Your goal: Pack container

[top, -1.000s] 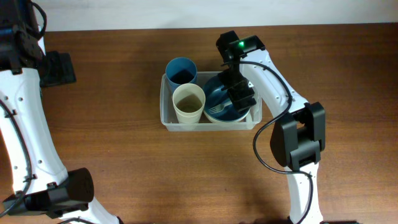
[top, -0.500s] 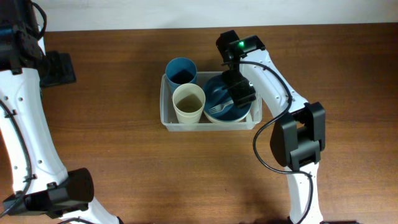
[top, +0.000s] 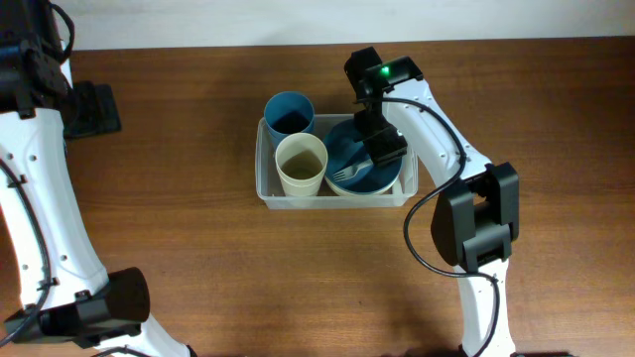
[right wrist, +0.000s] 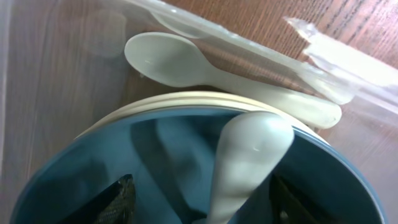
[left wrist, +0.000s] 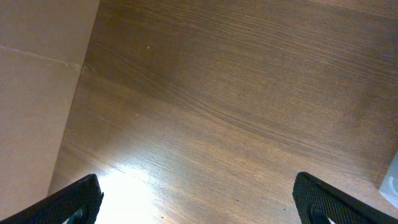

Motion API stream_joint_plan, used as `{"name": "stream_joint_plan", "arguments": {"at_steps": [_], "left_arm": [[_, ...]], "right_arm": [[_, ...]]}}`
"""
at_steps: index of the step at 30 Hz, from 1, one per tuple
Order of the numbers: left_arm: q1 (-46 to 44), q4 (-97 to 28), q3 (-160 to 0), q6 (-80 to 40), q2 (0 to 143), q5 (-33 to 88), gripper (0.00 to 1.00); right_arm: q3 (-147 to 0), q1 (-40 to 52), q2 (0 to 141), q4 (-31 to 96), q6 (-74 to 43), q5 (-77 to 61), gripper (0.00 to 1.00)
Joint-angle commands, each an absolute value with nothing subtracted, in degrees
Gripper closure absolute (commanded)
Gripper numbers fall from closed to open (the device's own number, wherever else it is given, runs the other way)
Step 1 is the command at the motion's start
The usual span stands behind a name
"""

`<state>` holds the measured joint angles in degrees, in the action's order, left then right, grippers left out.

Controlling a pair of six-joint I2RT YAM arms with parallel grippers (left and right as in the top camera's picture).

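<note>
The clear container sits mid-table and holds a blue cup, a cream cup and a blue bowl. The blue bowl is nested in a cream bowl. A white fork lies in the blue bowl. My right gripper hangs low over that bowl. Its jaws stand apart on either side of the fork's handle, with a gap on each side. A white spoon lies by the container's wall. My left gripper is open over bare wood.
The left arm stands at the table's far left, well away from the container. A pale floor strip borders the table's edge in the left wrist view. Brown tabletop surrounds the container on all sides.
The right gripper's jaws have narrowed around the fork's handle over the blue bowl. The left arm and the packed items have not moved.
</note>
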<state>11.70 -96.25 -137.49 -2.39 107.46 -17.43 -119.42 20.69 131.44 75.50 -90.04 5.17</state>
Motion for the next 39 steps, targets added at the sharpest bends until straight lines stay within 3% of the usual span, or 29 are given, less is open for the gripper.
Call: {"name": "stream_joint_plan", "arguments": {"at_steps": [1, 6, 14, 17, 24, 29, 39], "left_arm": [[11.8, -96.1, -138.4, -2.3, 106.0, -18.2, 0.0], [11.8, -96.1, -138.4, -2.3, 106.0, -18.2, 0.0], [11.8, -96.1, -138.4, -2.3, 106.0, -18.2, 0.0], [11.8, -96.1, -138.4, -2.3, 106.0, -18.2, 0.0], [11.8, -96.1, -138.4, -2.3, 106.0, -18.2, 0.0], [11.8, -96.1, -138.4, -2.3, 106.0, -18.2, 0.0], [11.8, -96.1, -138.4, -2.3, 106.0, -18.2, 0.0]], "right_arm": [[-116.9, 21.0, 131.6, 75.2, -90.5, 6.6, 0.36], [-116.0, 21.0, 131.6, 75.2, -90.5, 6.7, 0.36], [-116.0, 21.0, 131.6, 75.1, -90.5, 6.7, 0.48], [-116.0, 21.0, 131.6, 75.0, -90.5, 6.7, 0.55], [-116.0, 21.0, 131.6, 74.0, -90.5, 6.7, 0.86], [-116.1, 21.0, 131.6, 73.4, -90.5, 6.6, 0.95], [-121.1, 20.8, 131.5, 73.5, -86.8, 6.3, 0.96]]}}
